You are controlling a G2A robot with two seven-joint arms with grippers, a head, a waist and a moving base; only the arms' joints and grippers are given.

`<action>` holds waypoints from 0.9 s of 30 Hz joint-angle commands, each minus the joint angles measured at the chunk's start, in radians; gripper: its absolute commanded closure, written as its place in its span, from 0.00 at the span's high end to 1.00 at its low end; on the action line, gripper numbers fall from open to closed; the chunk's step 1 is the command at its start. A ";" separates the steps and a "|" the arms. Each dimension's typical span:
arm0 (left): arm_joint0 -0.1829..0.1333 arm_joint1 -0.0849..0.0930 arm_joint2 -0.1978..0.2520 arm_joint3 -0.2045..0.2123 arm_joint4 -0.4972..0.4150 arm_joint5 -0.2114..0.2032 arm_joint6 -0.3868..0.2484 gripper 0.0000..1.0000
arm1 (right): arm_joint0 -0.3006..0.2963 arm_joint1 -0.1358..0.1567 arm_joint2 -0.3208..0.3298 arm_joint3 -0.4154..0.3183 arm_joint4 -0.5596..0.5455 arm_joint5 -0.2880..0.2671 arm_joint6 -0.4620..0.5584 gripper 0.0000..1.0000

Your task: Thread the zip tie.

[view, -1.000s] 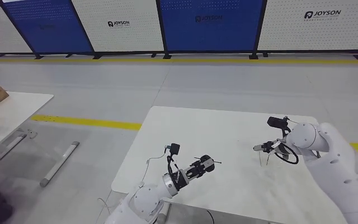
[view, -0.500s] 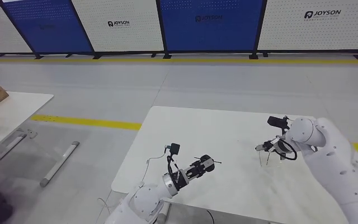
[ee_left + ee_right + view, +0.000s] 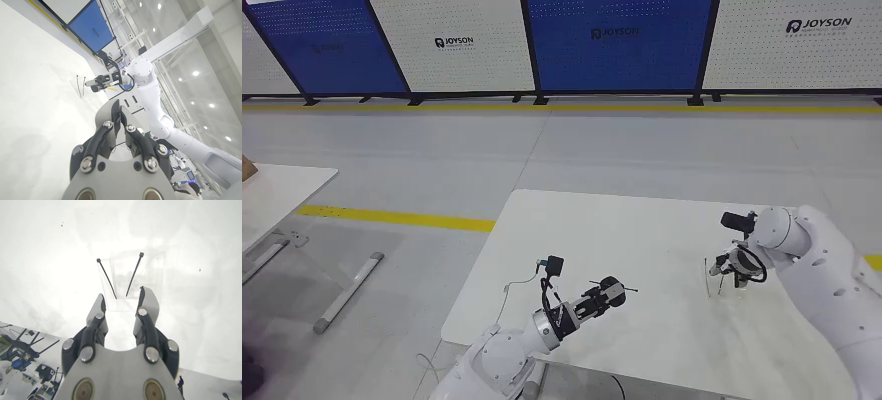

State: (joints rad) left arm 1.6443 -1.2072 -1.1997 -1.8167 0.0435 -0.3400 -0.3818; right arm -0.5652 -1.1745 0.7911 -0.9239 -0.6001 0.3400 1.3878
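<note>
Two black zip ties (image 3: 106, 278) (image 3: 134, 273) lean head-up in a clear plastic stand (image 3: 151, 262) on the white table (image 3: 642, 230). My right gripper (image 3: 122, 296) is open just above the stand, with the lower tips of both ties between its fingers and touching neither. From the top view this gripper (image 3: 720, 268) is at the table's right side. My left gripper (image 3: 617, 291) hovers near the front edge, shut on a thin black zip tie that sticks out on both sides. In the left wrist view its pads (image 3: 117, 113) are pressed together, and the stand's ties (image 3: 81, 86) show far off.
The table's front edge runs close under the left arm, and the left edge is near it. A second white table (image 3: 272, 195) stands off to the far left across open floor. Blue and white panels line the back.
My right gripper has come down a little over the clear stand, and the arm has drawn in slightly. The left arm has kept still.
</note>
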 commanded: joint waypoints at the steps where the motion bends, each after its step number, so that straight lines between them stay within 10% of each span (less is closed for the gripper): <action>1: 0.000 0.000 0.000 0.000 0.000 0.000 0.000 0.00 | 0.009 -0.010 -0.004 0.027 0.000 0.000 -0.005 0.38; 27: 0.000 0.000 0.000 0.000 0.000 0.000 0.000 0.00 | 0.125 -0.154 -0.073 0.348 -0.048 0.000 -0.002 0.26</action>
State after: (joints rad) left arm 1.6443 -1.2072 -1.1997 -1.8167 0.0435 -0.3400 -0.3818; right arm -0.4445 -1.3234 0.7205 -0.5881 -0.6461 0.3400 1.3868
